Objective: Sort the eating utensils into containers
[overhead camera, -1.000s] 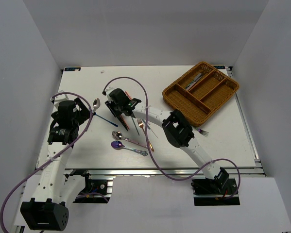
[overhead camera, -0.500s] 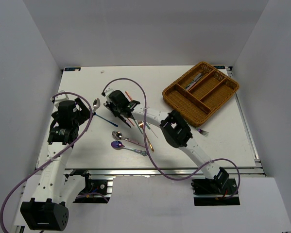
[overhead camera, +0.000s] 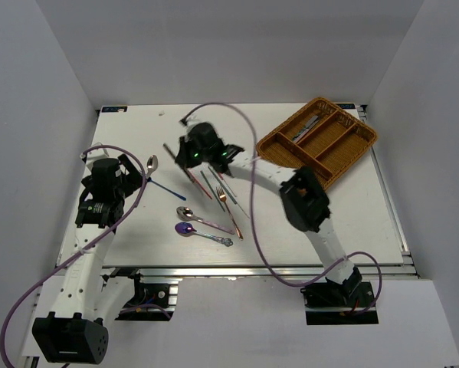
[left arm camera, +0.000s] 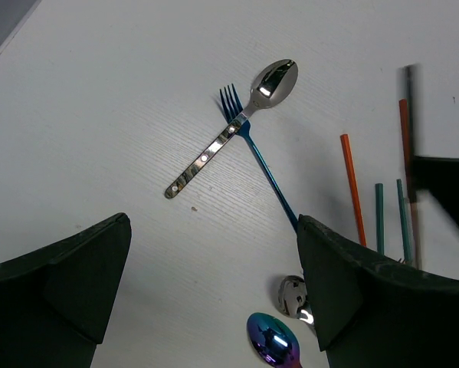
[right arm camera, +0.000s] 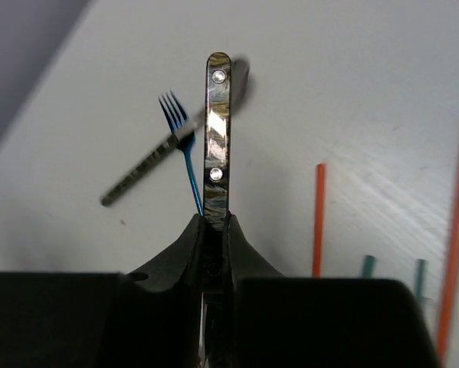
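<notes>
The right tool [right arm camera: 216, 222] is clamped narrow on the marbled, riveted handle of a utensil [right arm camera: 218, 130], held above the left-centre of the surface [overhead camera: 129, 130], so the pick-up step looks done and the carry is in hand. Next it needs a long swing right to the wicker tray [overhead camera: 286, 121] at the far right corner, then a release into the compartment of like pieces. The left tool [left arm camera: 214, 284] hangs wide and empty over a silver spoon [left arm camera: 275, 80] and blue fork [left arm camera: 256, 153].
</notes>
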Robot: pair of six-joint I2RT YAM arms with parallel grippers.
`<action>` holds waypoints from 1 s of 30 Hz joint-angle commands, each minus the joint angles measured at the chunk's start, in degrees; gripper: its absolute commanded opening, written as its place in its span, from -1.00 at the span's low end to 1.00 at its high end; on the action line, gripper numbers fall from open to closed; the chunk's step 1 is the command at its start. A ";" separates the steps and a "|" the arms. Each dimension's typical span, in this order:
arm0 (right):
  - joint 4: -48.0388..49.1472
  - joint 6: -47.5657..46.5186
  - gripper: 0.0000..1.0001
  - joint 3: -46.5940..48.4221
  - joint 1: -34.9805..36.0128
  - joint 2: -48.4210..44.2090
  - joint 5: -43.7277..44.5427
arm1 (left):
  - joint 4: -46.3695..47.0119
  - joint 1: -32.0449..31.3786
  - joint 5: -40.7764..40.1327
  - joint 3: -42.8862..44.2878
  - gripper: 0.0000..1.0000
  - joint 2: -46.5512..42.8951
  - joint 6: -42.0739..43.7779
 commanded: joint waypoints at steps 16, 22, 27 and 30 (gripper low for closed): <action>12.26 34.62 -1.00 -11.52 -45.83 -13.43 24.30 | 1.44 -0.09 0.88 0.44 0.96 1.04 0.74; 10.58 30.66 -1.00 -6.39 -47.33 -5.86 24.74 | 1.61 0.00 1.32 0.35 0.96 2.19 0.83; 10.23 30.30 -1.00 -5.06 -47.51 -2.52 22.98 | 1.61 -0.09 1.41 0.35 0.96 2.71 0.92; 10.41 30.74 -0.59 -5.77 -47.51 -3.04 21.75 | 1.52 -0.09 1.50 0.35 0.96 3.07 1.01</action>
